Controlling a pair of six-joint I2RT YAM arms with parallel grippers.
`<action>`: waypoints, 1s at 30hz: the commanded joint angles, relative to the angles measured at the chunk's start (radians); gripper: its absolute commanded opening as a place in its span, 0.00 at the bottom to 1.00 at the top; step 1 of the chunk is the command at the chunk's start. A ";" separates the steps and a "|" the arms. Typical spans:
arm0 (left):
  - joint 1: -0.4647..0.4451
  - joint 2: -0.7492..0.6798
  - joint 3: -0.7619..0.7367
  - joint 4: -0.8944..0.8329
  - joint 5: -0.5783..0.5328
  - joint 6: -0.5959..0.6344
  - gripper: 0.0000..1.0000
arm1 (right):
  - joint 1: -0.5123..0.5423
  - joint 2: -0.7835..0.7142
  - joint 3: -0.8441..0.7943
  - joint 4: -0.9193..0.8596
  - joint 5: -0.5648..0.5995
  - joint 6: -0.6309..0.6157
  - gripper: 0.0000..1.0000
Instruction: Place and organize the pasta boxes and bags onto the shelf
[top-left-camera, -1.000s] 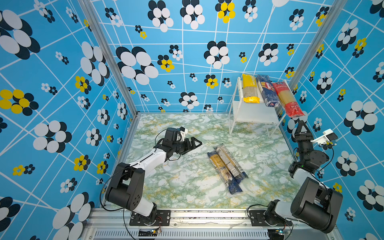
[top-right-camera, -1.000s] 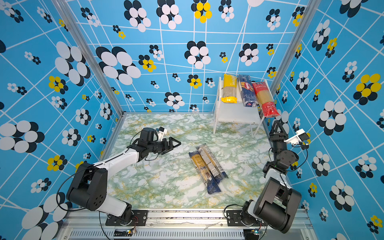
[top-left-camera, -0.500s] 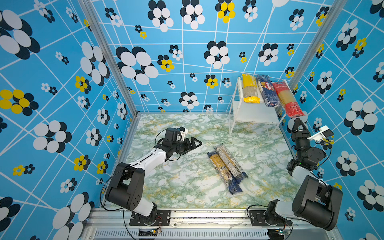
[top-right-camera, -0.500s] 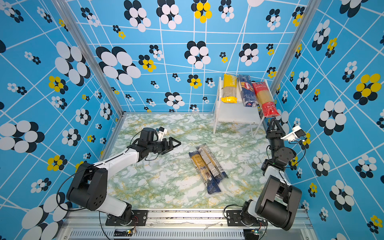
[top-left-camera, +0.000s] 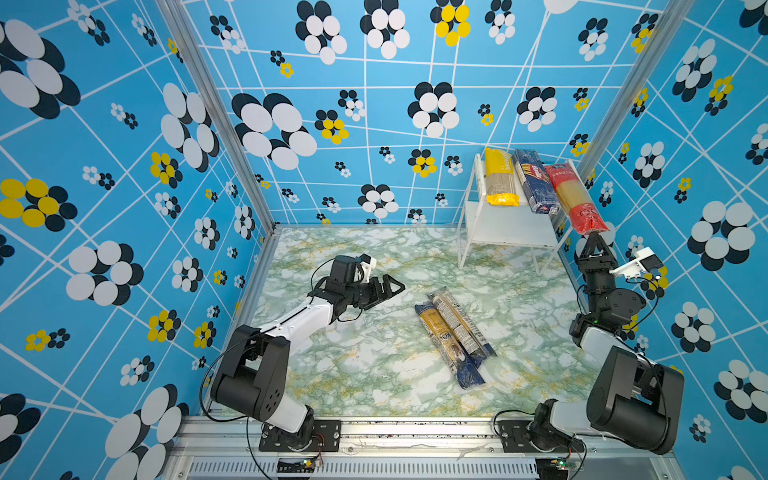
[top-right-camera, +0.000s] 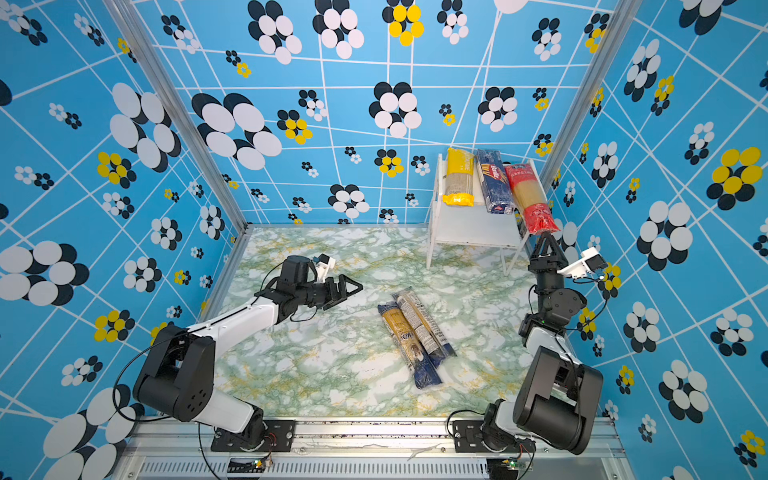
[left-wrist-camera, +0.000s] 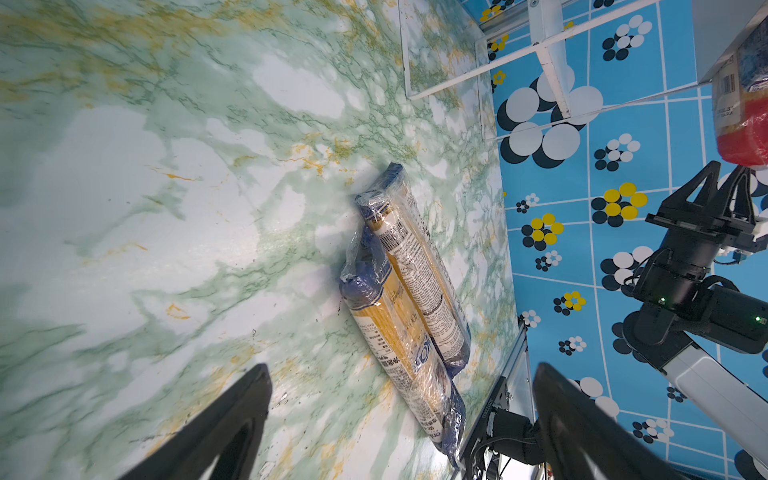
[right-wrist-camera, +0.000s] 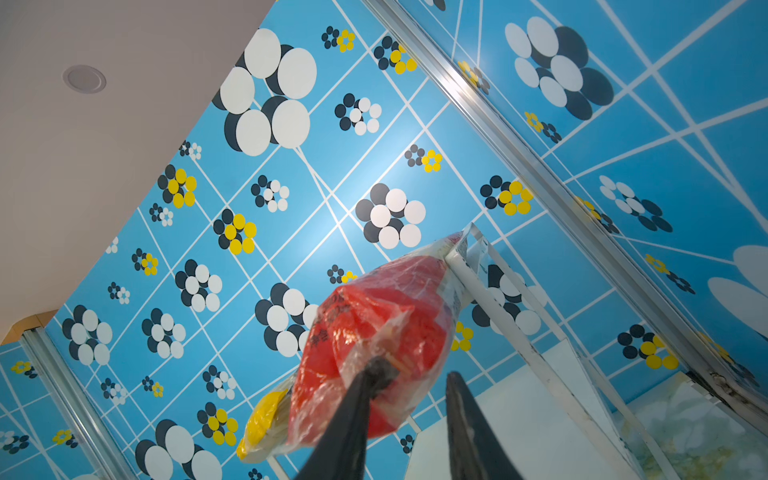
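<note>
- Red pack lies on the top board of the shelf, along that board's right edge. Its near end overhangs the front edge, as the right wrist view shows.
- Right gripper points upward directly under that overhanging end. Its jaws are narrowly parted with nothing between them, and 1 fingertip meets the bag's loose plastic.
- Step in hand, as I judge it: seating the red pack further back on the board.
- To do it well: push along the pack's length toward the back wall. Keep contact on the firm pasta, not the loose film. Avoid a sideways nudge, as the right edge is close.
- Yellow pack and dark blue Barilla pack lie beside the red pack on the same board, roughly parallel to it.
- Clear packs lie touching side by side on the counter, right of its centre. The shelf stands at the far right corner.
- Left gripper hovers left of them over the counter, jaws spread wide and empty.
- Count: 5 packs, with 3 on the shelf and 2 on the counter; 1 shelf with 2 boards; 2 grippers.
</note>
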 joint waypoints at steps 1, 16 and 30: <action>-0.005 0.012 0.027 0.008 0.004 0.011 0.99 | 0.024 0.008 0.044 -0.004 0.036 -0.050 0.34; -0.005 0.036 0.036 0.014 0.008 0.013 0.99 | 0.112 0.025 0.078 -0.090 0.164 -0.166 0.33; 0.002 0.043 0.036 0.014 0.009 0.015 0.99 | 0.161 0.140 0.144 -0.035 0.244 -0.150 0.33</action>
